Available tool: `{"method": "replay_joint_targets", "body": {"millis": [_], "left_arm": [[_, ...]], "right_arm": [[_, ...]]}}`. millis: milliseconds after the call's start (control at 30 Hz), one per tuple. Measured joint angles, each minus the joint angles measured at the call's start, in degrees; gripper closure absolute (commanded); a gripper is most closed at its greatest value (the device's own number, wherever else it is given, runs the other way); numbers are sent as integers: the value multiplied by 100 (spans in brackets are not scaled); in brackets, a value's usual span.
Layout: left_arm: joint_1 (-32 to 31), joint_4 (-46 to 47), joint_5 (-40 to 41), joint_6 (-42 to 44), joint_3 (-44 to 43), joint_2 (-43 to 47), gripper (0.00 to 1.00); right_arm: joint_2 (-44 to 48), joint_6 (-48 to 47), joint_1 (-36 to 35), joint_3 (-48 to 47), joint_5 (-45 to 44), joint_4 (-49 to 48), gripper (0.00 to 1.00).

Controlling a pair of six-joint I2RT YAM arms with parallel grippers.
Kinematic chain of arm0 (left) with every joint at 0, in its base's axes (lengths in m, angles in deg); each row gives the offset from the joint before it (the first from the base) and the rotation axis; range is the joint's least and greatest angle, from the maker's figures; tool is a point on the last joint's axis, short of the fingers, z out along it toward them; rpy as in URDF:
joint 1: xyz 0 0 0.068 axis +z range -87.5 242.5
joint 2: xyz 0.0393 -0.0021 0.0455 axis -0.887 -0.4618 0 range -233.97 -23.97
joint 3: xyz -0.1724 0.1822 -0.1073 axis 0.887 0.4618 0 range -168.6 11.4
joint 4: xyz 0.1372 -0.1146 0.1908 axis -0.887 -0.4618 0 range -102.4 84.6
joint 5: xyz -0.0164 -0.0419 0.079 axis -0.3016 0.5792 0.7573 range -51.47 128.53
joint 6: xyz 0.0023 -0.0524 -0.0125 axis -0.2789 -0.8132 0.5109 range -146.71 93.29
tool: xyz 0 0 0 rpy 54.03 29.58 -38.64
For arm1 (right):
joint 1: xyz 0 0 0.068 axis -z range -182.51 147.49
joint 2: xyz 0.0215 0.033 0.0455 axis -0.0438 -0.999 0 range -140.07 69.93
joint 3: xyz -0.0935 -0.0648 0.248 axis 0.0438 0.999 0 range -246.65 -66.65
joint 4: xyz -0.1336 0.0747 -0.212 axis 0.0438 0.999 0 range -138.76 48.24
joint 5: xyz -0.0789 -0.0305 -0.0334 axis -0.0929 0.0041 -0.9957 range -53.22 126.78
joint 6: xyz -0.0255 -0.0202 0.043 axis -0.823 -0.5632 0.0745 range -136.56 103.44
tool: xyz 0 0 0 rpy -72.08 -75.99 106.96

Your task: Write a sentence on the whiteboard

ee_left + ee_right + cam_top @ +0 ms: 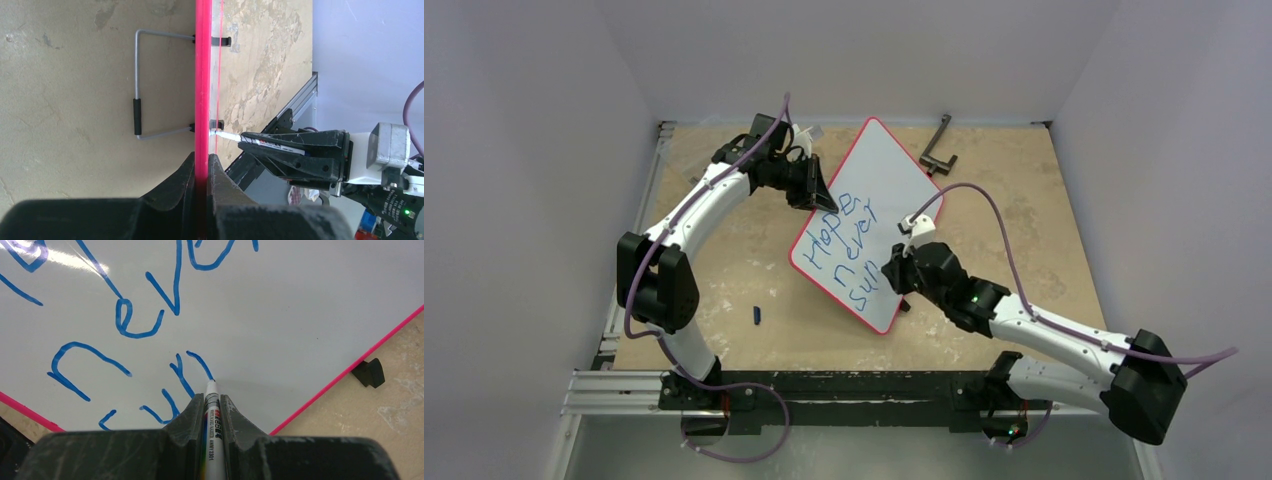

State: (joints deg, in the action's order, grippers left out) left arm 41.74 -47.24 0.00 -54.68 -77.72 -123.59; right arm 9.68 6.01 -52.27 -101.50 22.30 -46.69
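right gripper (212,407), near right: clamped on marker (212,437), tip touching board to ink a new stroke after "sur" | sentence (844,245): "Hope never sur", unfinished imo | whiteboard (894,185): mid-table | left gripper (202,170), far left: pinching red rim (202,75), probably steadying it

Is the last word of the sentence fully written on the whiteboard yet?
No: on the whiteboard the third line of the sentence reads only "sur", and the marker tip rests at the end of a new stroke after that r.
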Motion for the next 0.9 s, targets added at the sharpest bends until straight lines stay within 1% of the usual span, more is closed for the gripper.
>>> {"method": "replay_joint_targets", "body": {"millis": [200, 500, 900], "left_arm": [[0, 2, 0, 7, 0, 0, 100], [0, 2, -2, 4, 0, 0, 100], [0, 17, -2, 31, 0, 2, 100]], "right_arm": [[214, 114, 0, 275, 9, 13, 100], [227, 155, 0, 286, 13, 17, 100], [-66, 76, 2, -90, 20, 120, 100]]}}
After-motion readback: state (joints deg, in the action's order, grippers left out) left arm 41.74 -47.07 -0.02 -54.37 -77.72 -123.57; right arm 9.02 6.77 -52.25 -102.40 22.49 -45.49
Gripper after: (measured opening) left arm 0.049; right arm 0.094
